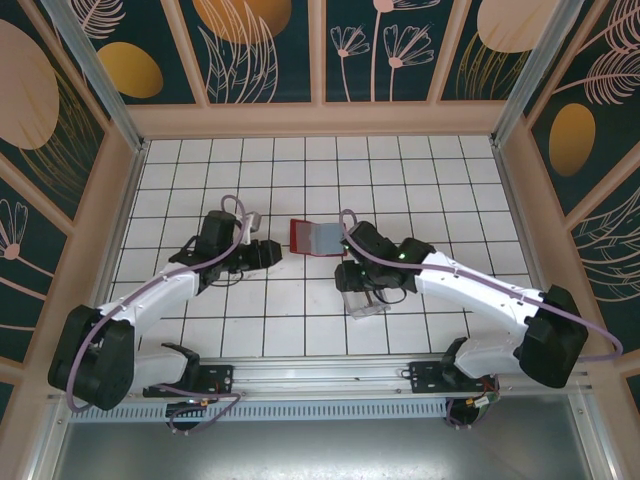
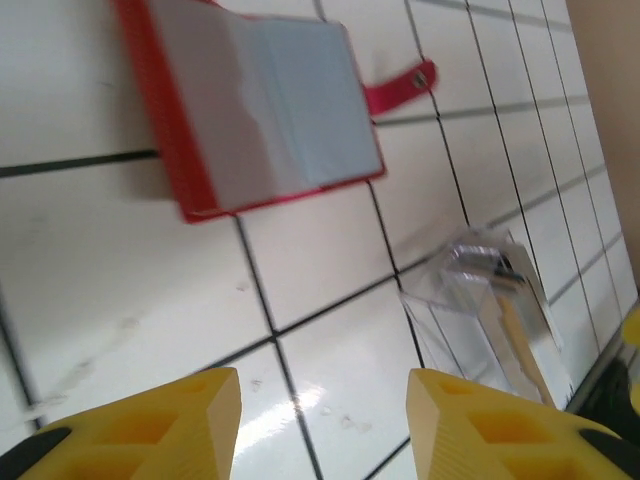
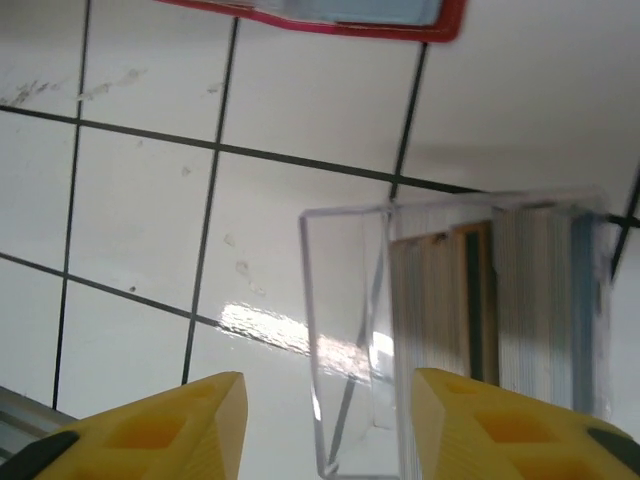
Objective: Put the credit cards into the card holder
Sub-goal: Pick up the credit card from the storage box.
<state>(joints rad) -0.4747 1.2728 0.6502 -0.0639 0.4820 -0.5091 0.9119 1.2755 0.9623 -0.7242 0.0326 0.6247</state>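
Note:
The red card holder point(image 1: 313, 237) lies open on the tiled floor, its grey-blue inside point(image 2: 270, 105) facing up and its clasp tab point(image 2: 400, 84) sticking out to one side. Its red edge point(image 3: 330, 22) also crosses the top of the right wrist view. The credit cards point(image 3: 530, 300) stand on edge, packed together inside a clear acrylic tray point(image 3: 345, 330). My left gripper point(image 2: 325, 420) is open over bare tile just short of the holder, nothing between its yellow fingers point(image 2: 170, 420). My right gripper point(image 3: 330, 430) hangs open above the tray's empty end, beside the cards.
The clear tray point(image 1: 365, 302) sits a tile nearer than the holder, under my right gripper point(image 1: 352, 282). My left gripper point(image 1: 276, 251) points at the holder from the left. Wooden walls point(image 1: 320, 118) enclose the white tiled floor point(image 1: 420, 180). A metal rail point(image 1: 320, 378) runs along the near edge.

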